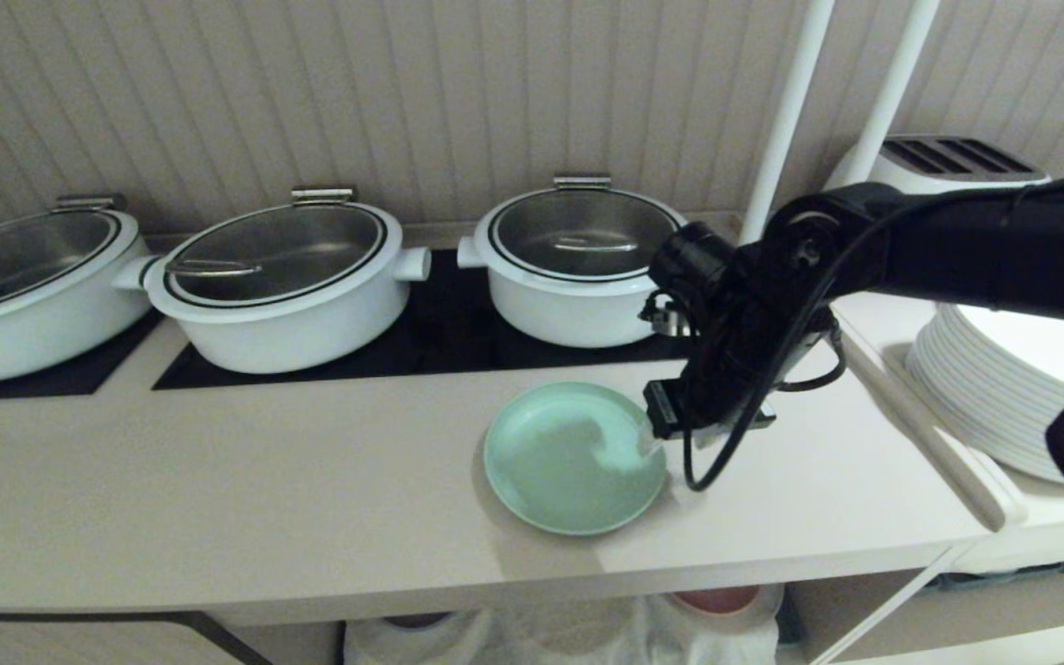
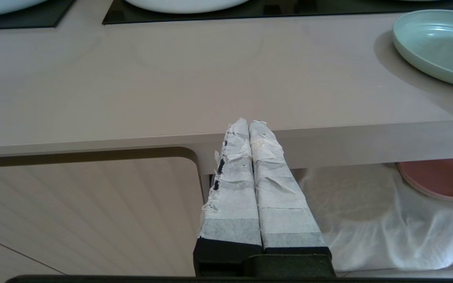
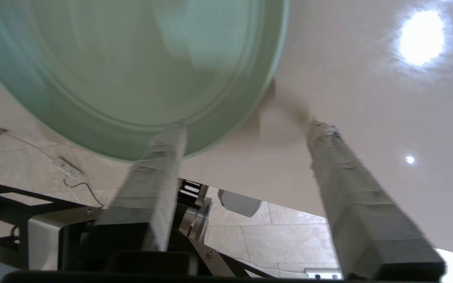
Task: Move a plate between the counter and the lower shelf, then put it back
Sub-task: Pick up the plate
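The mint-green plate (image 1: 569,462) (image 2: 439,43) (image 3: 132,70) lies flat on the beige counter (image 1: 264,480), near its front edge. My right gripper (image 1: 671,439) (image 3: 248,125) is at the plate's right rim and stands open. One taped finger (image 3: 163,157) lies over the rim and the other finger (image 3: 340,169) is out over bare counter. Nothing is gripped. My left gripper (image 2: 249,122) is shut and empty, parked low in front of the counter's edge. Under the counter, the lower shelf (image 2: 368,212) shows behind its white cloth.
Three white lidded pots (image 1: 578,263) stand on black cooktop panels behind the plate. Stacked white plates (image 1: 1003,388) and a toaster (image 1: 948,162) sit on the right ledge. A pink plate (image 2: 439,179) (image 1: 717,598) lies in the lower shelf.
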Controlling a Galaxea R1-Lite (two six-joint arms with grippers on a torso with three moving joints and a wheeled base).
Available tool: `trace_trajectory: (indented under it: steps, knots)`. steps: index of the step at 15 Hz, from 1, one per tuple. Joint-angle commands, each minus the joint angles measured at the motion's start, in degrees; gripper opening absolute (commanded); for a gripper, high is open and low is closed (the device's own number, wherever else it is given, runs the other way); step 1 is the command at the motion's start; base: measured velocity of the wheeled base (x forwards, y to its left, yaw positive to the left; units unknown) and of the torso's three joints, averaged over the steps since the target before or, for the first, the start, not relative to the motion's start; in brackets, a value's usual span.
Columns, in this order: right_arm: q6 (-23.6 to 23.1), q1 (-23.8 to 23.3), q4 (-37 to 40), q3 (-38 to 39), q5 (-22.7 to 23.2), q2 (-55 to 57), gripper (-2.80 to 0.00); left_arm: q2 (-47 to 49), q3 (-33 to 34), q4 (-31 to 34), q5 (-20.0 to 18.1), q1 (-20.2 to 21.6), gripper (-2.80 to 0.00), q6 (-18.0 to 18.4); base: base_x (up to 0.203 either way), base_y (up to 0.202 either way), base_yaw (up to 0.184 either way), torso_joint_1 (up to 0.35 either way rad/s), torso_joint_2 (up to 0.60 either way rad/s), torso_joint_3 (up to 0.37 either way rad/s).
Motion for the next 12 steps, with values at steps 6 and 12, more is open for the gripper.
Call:
trace_trajectory:
  steps: [6, 12]
  knots:
    - [-0.1, 0.2, -2.2, 0.3, -0.3, 1.3, 0.0, 0.0, 0.0, 0.0, 0.0, 0.0, -2.8, 0.0, 0.0, 0.0, 0.0, 0.0, 0.0, 0.0]
    - [0.0, 0.8, -5.4, 0.2, -0.3, 4.1, 0.0, 0.0, 0.0, 0.0, 0.0, 0.0, -2.8, 0.0, 0.0, 0.0, 0.0, 0.0, 0.0, 0.0]
